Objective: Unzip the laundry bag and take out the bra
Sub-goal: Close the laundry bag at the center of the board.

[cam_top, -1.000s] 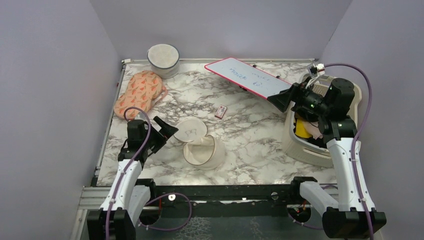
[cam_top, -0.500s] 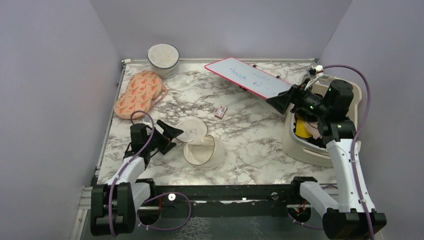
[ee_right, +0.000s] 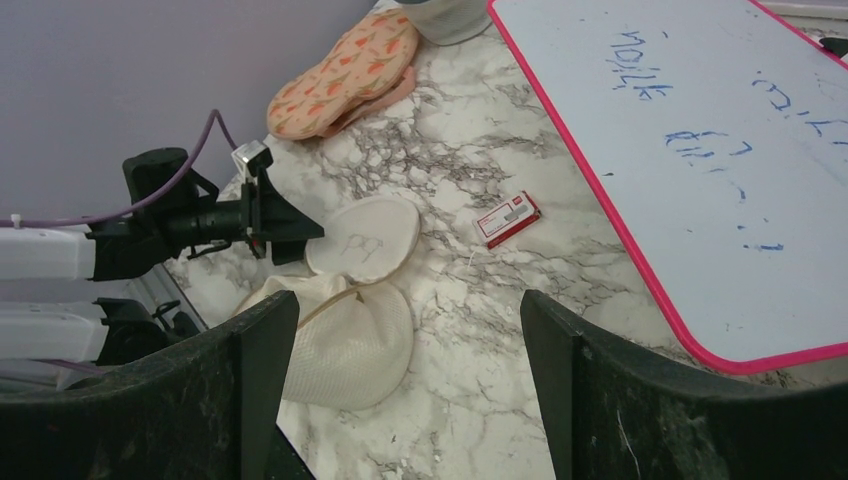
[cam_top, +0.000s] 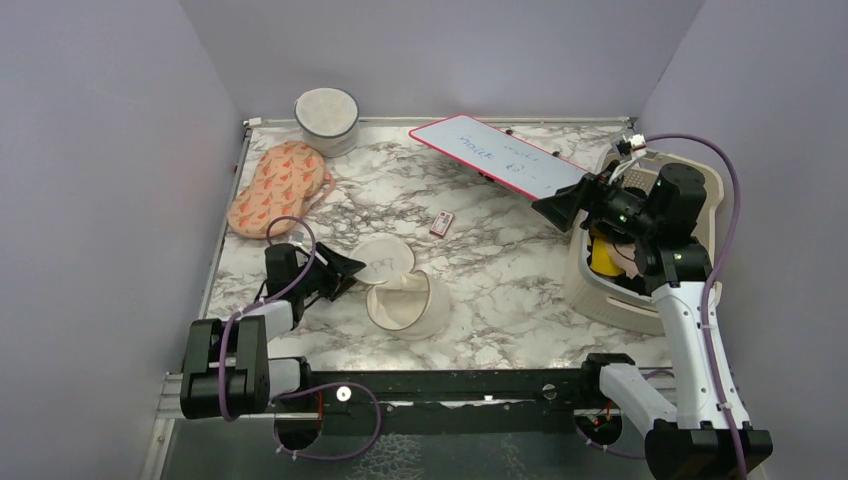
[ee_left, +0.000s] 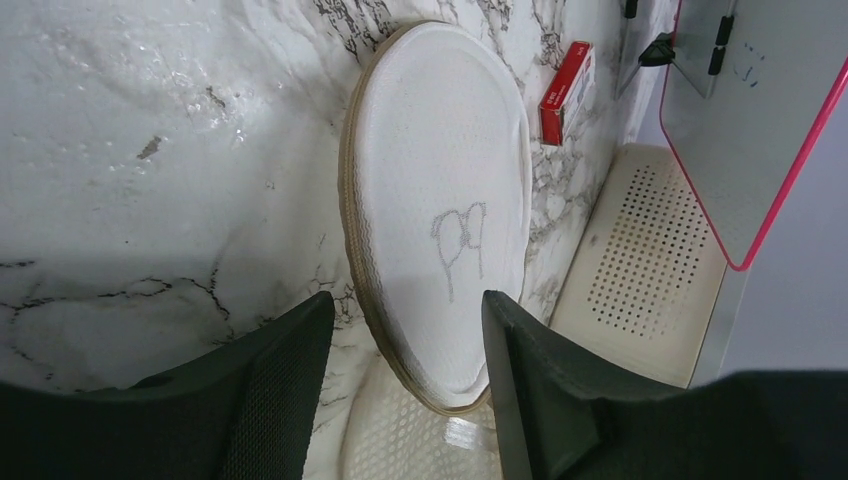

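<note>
The laundry bag lies unzipped at mid-left of the table. Its round lid flap, with the small spectacles mark, is folded back flat on the marble. My left gripper sits low at the flap's left side. In the left wrist view its jaws are open and straddle the flap's near rim, gripping nothing. My right gripper hangs open and empty above the basket. A pale pink-beige patch of fabric, possibly the bra, shows in the basket beside a yellow garment.
An orange-patterned pouch and a round tub sit at the back left. A small red box lies behind the bag. A pink-framed whiteboard leans at the back right. Purple walls close in three sides.
My left arm has dropped low and reached right toward the flap, and its jaws have narrowed. My right gripper has barely moved and stays open.
</note>
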Robot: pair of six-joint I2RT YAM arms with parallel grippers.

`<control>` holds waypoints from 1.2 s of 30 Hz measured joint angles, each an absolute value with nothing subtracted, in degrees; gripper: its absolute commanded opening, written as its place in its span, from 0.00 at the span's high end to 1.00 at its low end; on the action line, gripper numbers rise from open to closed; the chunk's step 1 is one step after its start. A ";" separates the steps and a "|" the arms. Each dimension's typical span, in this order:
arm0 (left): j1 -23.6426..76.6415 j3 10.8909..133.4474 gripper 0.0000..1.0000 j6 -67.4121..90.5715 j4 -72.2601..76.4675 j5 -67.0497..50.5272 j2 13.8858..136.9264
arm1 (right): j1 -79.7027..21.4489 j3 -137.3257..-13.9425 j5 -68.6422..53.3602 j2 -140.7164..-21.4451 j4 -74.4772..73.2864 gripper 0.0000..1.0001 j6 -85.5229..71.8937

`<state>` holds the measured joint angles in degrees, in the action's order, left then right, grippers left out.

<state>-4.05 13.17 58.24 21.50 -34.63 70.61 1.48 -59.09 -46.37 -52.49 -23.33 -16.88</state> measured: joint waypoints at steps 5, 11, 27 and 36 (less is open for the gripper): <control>-4.05 13.47 0.58 57.78 25.26 -36.45 75.37 | 1.45 -58.96 -46.37 -52.49 -23.33 0.20 -16.88; -4.19 15.73 0.82 56.90 29.06 -40.14 81.71 | 1.45 -58.74 -46.37 -52.40 -23.33 0.20 -16.88; -9.65 16.05 1.00 55.18 33.08 -40.10 55.75 | 1.08 -58.63 -46.35 -52.18 -23.40 0.20 -16.88; -9.69 15.05 1.00 50.13 34.13 -38.11 44.45 | 0.60 -58.65 -46.39 -53.43 -23.40 0.20 -16.91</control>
<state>-9.69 15.05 50.13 34.13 -38.11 44.45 0.60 -58.65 -46.39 -53.43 -23.40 -16.91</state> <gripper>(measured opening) 0.003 0.803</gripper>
